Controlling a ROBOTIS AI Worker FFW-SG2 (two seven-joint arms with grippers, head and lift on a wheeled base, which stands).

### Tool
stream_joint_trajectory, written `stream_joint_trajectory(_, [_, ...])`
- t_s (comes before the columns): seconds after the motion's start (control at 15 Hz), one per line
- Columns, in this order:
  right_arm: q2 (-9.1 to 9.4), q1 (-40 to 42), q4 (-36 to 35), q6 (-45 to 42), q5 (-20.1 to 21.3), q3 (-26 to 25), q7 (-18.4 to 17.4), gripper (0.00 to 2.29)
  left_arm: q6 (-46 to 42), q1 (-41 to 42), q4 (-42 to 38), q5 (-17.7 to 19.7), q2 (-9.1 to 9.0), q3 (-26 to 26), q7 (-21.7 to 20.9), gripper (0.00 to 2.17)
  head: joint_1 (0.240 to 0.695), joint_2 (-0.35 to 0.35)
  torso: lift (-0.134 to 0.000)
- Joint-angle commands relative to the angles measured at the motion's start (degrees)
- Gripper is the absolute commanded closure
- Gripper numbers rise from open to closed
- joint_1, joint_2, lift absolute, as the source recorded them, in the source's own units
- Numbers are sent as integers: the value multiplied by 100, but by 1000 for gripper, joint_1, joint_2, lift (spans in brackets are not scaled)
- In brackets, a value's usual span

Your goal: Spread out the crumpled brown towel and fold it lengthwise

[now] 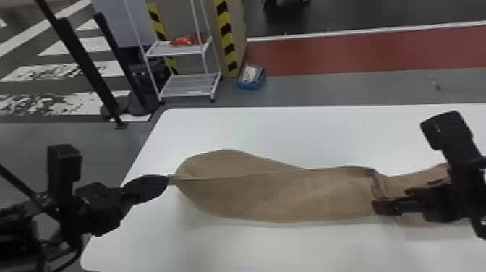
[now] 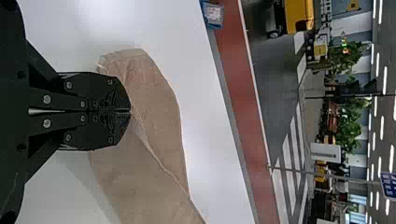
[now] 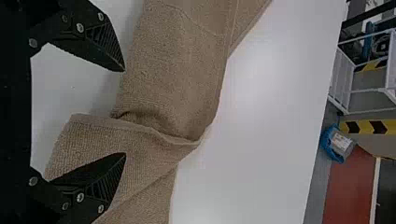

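We see the brown cloth towel (image 1: 282, 195) stretched sideways across the bench, partly spread, with a long crease along its left part and a bunched fold towards its right. At its left end is our black left claw (image 1: 167, 179); in the left wrist view we find that claw (image 2: 130, 111) closed, pinching the cloth between its tips. Our black right claw (image 1: 382, 207) is over the towel's right part, beside the bunched fold. In the right wrist view its two fingers stand wide apart, with nothing gripped between them and a turned-over flap of cloth near one tip.

The bench (image 1: 271, 134) is white and smooth, with rounded corners. Beyond it we see a white wire shelf rack (image 1: 190, 85) holding something red (image 1: 182, 40), a yellow-and-black striped post (image 1: 226, 32), a blue package (image 1: 251, 76) on grey floor, and a red floor strip (image 1: 343, 56) edged in white.
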Motion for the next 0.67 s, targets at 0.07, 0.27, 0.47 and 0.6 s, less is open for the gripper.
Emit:
stream_joint_trajectory(0.07, [-72, -47, 63, 29, 399, 211, 313, 282, 2, 8, 1, 0, -7, 18, -2, 1339, 695, 242, -120])
stream_joint_trajectory(0.27, [-160, 49, 63, 29, 768, 317, 515, 282, -16, 8, 18, -9, 2, 27, -2, 1339, 695, 242, -120])
stream_joint_trajectory(0.47, [-169, 181, 54, 29, 1023, 325, 664, 282, -16, 0, 62, -9, 2, 18, 15, 1339, 695, 233, -120])
stream_joint_trajectory(0.6, [-169, 181, 89, 29, 1146, 405, 664, 282, -33, 0, 71, -9, 2, 9, 7, 1339, 695, 230, -120])
